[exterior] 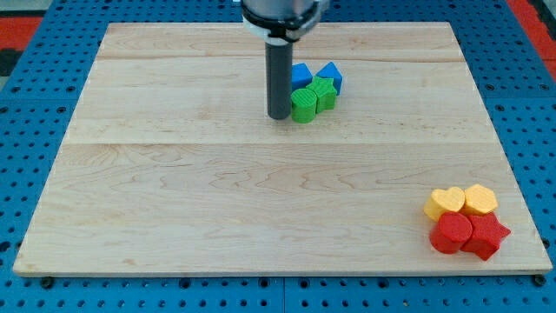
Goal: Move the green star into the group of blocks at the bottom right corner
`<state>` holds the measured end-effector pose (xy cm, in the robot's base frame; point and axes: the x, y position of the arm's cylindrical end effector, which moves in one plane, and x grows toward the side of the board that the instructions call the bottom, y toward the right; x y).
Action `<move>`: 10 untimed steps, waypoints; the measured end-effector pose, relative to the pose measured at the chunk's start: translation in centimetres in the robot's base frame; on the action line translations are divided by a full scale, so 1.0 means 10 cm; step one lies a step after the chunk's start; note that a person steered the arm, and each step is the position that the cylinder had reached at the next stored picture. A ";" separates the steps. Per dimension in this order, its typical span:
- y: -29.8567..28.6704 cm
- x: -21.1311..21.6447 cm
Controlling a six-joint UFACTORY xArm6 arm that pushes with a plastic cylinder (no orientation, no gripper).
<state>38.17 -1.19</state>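
Note:
My tip point(279, 116) rests on the board near the view's top centre, right against the left side of a green block point(304, 105). A second green block point(324, 91) touches it on the upper right. The second of the two is the green star, and the one at my tip is round. The group at the bottom right corner holds a yellow heart point(445, 203), a yellow hexagon point(480, 199), a red round block point(451, 233) and a red star point(487, 236), all touching. The tip is far from that group.
Two blue blocks point(301, 75) point(331, 76) sit just behind the green pair, toward the view's top. The wooden board point(217, 200) lies on a blue perforated surface. The red blocks are close to the board's right edge.

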 end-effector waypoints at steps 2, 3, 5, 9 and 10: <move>-0.46 -0.63; -0.07 -0.99; 0.22 -0.73; 0.38 -0.44; 0.44 -0.44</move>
<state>33.74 3.22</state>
